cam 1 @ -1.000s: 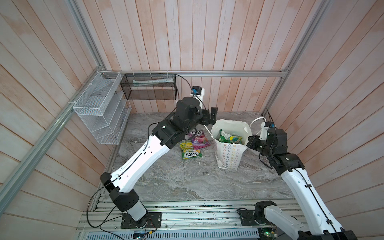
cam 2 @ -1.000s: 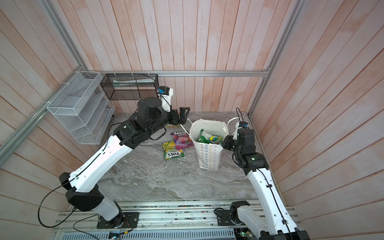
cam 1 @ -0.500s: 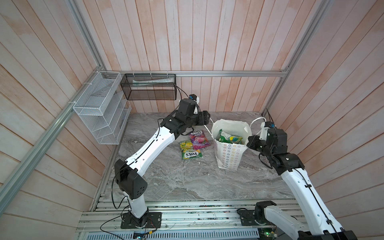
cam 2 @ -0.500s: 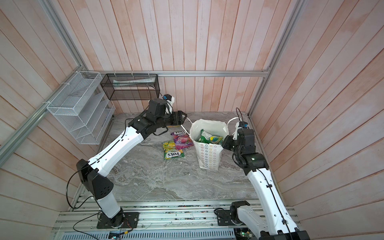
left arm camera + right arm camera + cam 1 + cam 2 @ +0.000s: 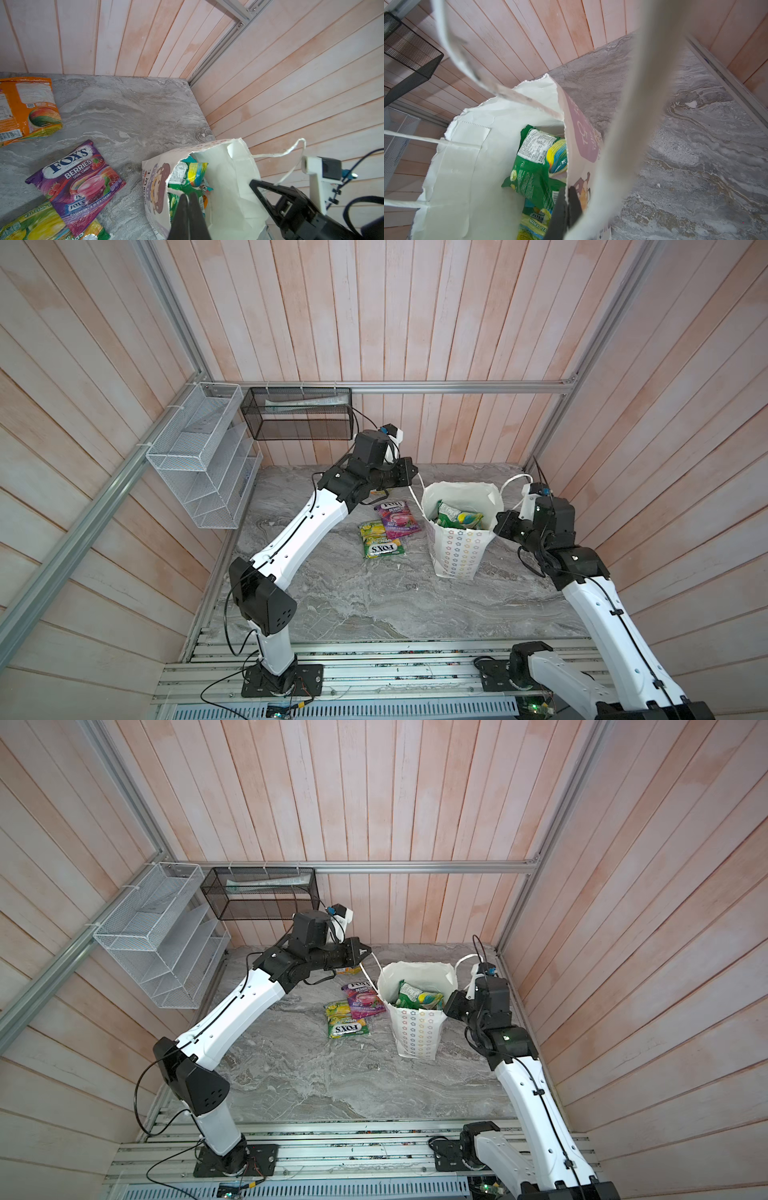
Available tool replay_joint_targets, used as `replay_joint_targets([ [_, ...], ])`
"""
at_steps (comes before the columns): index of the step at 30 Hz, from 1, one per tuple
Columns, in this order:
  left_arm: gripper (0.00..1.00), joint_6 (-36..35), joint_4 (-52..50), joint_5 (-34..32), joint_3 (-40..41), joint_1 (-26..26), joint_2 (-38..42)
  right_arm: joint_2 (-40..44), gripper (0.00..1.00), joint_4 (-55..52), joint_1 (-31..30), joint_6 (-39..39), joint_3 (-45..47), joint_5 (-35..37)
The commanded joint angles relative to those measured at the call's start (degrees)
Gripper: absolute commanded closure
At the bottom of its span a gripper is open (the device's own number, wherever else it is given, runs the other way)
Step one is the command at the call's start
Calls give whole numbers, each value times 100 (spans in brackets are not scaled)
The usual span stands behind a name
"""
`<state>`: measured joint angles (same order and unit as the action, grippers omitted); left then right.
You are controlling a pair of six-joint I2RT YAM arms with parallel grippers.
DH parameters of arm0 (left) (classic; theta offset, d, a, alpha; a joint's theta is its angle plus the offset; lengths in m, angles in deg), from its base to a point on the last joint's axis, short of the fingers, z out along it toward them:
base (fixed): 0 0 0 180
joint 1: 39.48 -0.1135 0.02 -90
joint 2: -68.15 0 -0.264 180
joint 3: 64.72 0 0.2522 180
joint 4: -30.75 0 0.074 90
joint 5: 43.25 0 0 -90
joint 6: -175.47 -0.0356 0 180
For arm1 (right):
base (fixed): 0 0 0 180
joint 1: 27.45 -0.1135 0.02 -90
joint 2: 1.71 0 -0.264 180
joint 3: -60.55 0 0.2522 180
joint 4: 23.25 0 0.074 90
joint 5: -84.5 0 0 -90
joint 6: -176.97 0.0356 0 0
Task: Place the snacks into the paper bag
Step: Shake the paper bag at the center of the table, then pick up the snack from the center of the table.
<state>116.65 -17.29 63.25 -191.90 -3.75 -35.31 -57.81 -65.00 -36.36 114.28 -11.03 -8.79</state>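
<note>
The white paper bag stands upright on the marble table with green snacks inside. My right gripper is shut on the bag's right rim, one finger on each side of the paper. My left gripper is at the bag's left side, shut on the white handle cord. Three pouches lie left of the bag: a purple one, a yellow-green one, and an orange one partly under my left arm.
A white wire rack hangs on the left wall and a black mesh basket on the back wall, above my left arm. Wooden walls close in the table on three sides. The bag's other handle loops up by my right wrist.
My left arm has come down from above the pouches to the bag's left handle, and its gripper has gone from open to shut. The right arm and the bag have stayed put.
</note>
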Motion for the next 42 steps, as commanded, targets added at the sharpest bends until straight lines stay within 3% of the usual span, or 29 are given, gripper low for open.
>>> replay_joint_targets([
  [1, 100, -92, 103, 116, -646, 174, -80, -96, 100, 384, 21, 114, -223, -141],
  [10, 97, -164, 158, 156, -423, 356, -202, -106, 100, 505, 20, 222, -21, -215],
  [18, 19, -387, 190, 2, -196, 220, 237, -2, 100, 385, 21, 170, -68, -22],
  [19, 3, -457, 243, -36, -70, 199, 395, 2, 100, 382, 21, 161, -42, 14],
  [20, 0, -525, 301, -71, 65, 190, 549, -2, 100, 382, 21, 161, -6, 30],
  [28, 0, -814, 805, -29, 1261, -69, 1925, 35, 100, 418, 29, 169, 164, 147],
  [34, 0, -561, 975, -673, 2827, -426, 3060, 121, 100, 417, 64, 158, 228, 171],
  [38, 0, -157, 1320, -352, 4240, -968, 3656, 141, 100, 435, 69, 144, 232, 141],
  [42, 0, 154, 1569, 140, 5350, -1433, 3653, 126, 100, 445, 79, 126, 252, 102],
])
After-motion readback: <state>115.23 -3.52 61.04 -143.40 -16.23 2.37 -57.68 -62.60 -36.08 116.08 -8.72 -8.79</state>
